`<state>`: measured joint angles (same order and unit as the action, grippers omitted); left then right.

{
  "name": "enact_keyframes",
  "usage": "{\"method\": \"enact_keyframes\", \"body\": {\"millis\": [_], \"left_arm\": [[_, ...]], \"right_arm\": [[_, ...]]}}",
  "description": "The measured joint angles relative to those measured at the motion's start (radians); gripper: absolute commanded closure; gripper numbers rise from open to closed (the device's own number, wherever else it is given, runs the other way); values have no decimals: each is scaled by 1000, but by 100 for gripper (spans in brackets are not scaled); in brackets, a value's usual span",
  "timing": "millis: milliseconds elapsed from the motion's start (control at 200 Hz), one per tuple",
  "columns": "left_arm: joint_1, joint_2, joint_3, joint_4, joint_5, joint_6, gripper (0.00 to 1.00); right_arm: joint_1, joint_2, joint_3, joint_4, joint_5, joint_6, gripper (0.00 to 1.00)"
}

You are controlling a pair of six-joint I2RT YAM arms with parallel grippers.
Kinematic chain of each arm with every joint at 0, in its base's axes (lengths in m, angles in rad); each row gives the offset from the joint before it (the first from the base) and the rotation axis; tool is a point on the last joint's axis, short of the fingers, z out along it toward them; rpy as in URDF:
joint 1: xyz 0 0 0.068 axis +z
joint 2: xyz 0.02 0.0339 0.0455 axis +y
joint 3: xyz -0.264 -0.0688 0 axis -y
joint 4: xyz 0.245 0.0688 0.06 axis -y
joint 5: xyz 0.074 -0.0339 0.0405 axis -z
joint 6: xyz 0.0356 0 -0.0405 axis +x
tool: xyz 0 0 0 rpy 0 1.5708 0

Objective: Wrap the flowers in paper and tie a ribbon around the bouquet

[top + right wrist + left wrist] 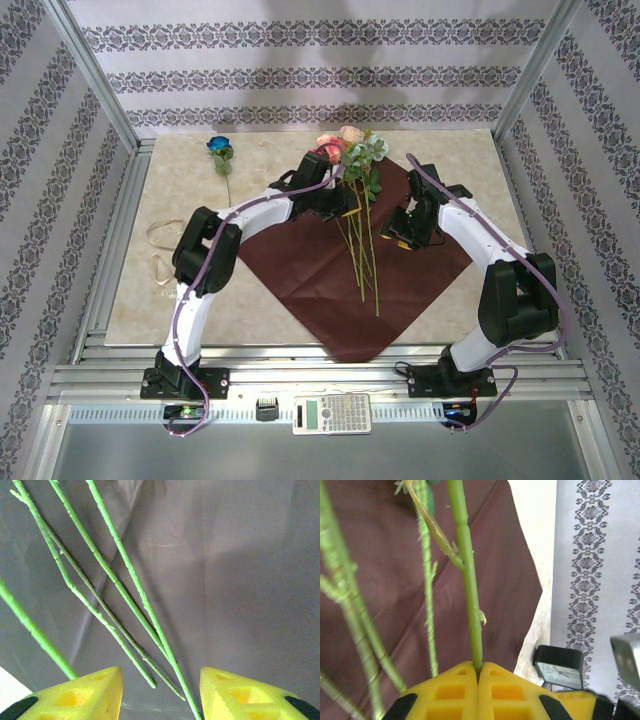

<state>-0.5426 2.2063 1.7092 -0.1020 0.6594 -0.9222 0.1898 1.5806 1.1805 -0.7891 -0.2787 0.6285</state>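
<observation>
The flowers (362,178) lie lengthwise on the maroon paper (300,270) spread on the bench (180,185). Their pink and peach heads point to the far edge and the thin green stems trail toward the arms. The left arm bends inward, its hand (479,672) clamped shut on one stem. The right hand (161,680) hovers half open over the lower stems.

Large maroon-brown paper sheet (300,270): thin, matt, with sharp fold creases; long thin green flower stems (470,595): plastic, faintly glossy, ridged and nubby, with ragged flash at the joints. Yellow-fingered left gripper (479,674) and yellow-fingered right gripper (160,672): moulded plastic, smooth, dull sheen, pocketed faces. Pale beige tabletop (180,190): smooth stone-look finish, low gloss; silver frame rails (300,378): brushed metal.
</observation>
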Motion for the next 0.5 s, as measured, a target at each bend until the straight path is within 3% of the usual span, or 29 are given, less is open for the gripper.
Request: {"method": "enact_keyframes", "body": {"millis": [165,235,355,425,500], "left_arm": [[-1,94,144,-8,0,-10,100],[0,120,183,-26,-2,-5,74],[1,140,224,-95,-14,23,45],[2,140,246,-172,-38,53,37],[3,123,255,-257,-88,92,35]], "right_arm": [[-18,-11,-31,3,0,0,54],[-23,-21,-40,4,0,0,54],[-31,-35,-48,5,0,0,54],[-31,-39,-51,5,0,0,54],[-31,-39,-53,4,0,-1,54]]}}
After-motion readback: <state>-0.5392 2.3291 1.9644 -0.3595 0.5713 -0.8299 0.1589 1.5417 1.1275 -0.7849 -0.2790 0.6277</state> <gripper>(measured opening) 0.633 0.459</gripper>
